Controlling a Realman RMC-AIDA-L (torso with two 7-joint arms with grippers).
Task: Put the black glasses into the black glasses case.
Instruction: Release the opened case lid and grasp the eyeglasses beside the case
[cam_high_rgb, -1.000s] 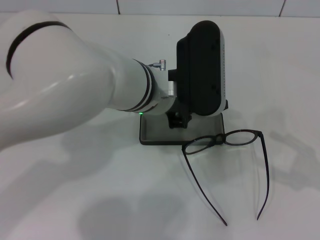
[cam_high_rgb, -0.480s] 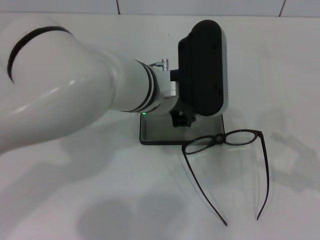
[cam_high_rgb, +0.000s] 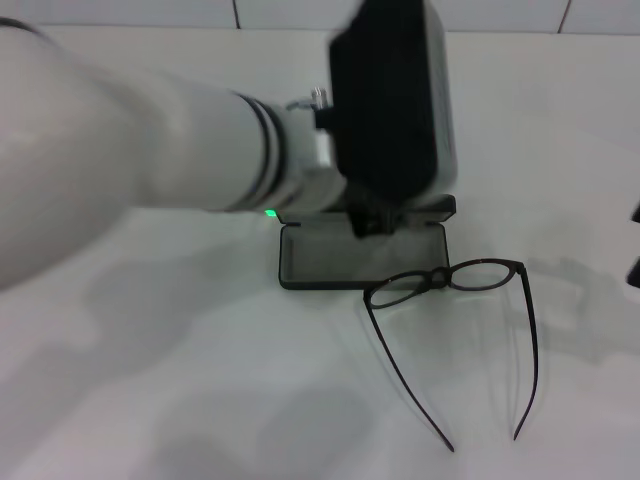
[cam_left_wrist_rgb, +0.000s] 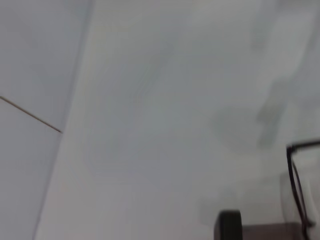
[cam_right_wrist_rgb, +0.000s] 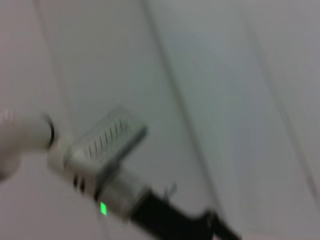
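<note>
**White tabletop, left arm stretched over the open case**

White tabletop (cam_high_rgb: 150, 400) fills the head view. Reaching in from the left, the white left arm (cam_high_rgb: 130, 140) extends across it, its left gripper (cam_high_rgb: 368, 218) hanging over the far edge of the open black rectangular glasses case (cam_high_rgb: 330, 265) with grey lining; whether its fingers are apart or together cannot be told. Just nearer than the gripper, the thin black-framed glasses (cam_high_rgb: 445, 280) lie unfolded against the case's near rim, temples pointing away from it.

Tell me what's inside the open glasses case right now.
The black glasses case shows only grey lining; the left hand covers its far edge. The black glasses lie on the table outside, frame touching its front rim.
</note>
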